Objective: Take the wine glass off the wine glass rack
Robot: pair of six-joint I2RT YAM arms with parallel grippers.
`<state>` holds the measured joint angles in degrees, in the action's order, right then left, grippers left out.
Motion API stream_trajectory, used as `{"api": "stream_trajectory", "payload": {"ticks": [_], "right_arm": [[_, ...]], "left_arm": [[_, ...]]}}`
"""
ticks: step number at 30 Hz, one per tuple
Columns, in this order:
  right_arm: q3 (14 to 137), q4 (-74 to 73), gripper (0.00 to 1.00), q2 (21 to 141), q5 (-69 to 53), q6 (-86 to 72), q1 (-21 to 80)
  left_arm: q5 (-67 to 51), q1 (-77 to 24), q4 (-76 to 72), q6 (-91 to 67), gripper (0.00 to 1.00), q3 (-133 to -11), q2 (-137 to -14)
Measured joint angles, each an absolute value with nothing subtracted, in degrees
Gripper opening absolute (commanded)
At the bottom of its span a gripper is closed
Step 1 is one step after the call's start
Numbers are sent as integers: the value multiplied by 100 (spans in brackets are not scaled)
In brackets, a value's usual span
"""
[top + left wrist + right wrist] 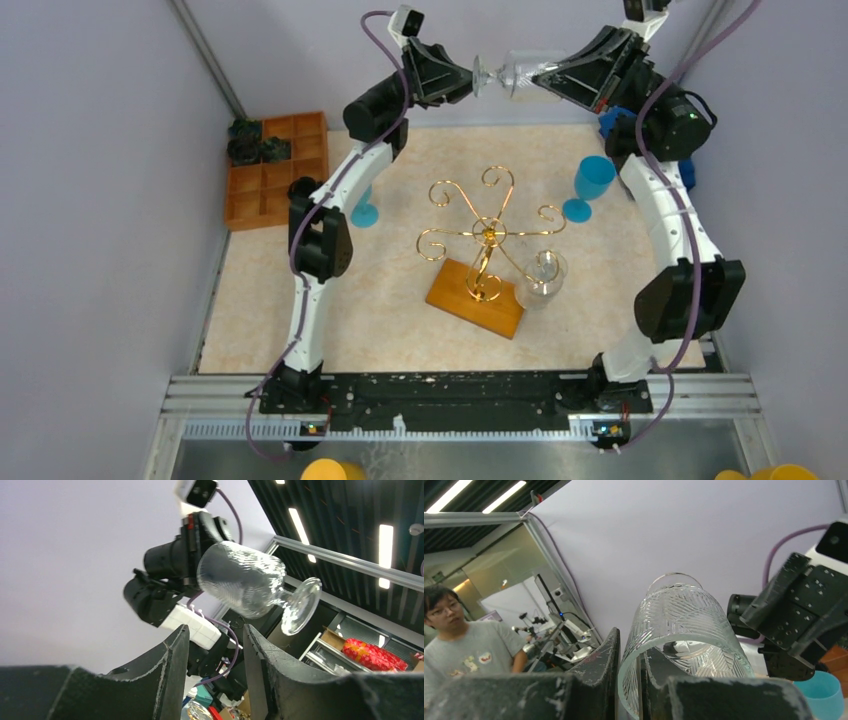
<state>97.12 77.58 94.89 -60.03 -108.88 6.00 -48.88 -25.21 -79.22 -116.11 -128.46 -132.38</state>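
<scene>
A clear ribbed wine glass (pixel 515 75) lies on its side high in the air at the back, foot pointing left. My right gripper (pixel 630 640) is shut on its rim, one finger inside the bowl (pixel 684 625) and one outside. The left gripper (pixel 216 630) stands open just short of the glass's foot (pixel 300 605), with nothing between its fingers. Below them on the table is the gold wire wine glass rack (pixel 490 235) on its orange-brown wooden base (pixel 455 292). A second clear glass (pixel 543 280) is at the rack's near right arm.
Two blue wine glasses stand on the table, one right of the rack (pixel 592 185) and one left (pixel 365 212) behind my left arm. An orange compartment tray (pixel 275 170) with dark items sits at the back left. Walls close the table's sides.
</scene>
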Motion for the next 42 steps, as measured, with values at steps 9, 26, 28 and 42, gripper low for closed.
{"api": "stream_trajectory", "payload": {"ticks": [9, 26, 28, 42], "right_arm": [[9732, 5162, 0, 8875, -6045, -8453, 622], [13275, -4294, 0, 10114, -2847, -1870, 631], [13113, -4665, 0, 10313, -2416, -1540, 648], [13124, -5892, 0, 11740, -816, -401, 1170]], "left_arm": [[-5216, -2379, -7575, -11225, 33, -12501, -13058], [-3365, -2143, 1140, -4493, 25, -13015, -10643], [-2952, -2198, 1658, -4134, 25, -13015, -10538], [427, -3597, 4027, -2711, 23, -12191, -10082]]}}
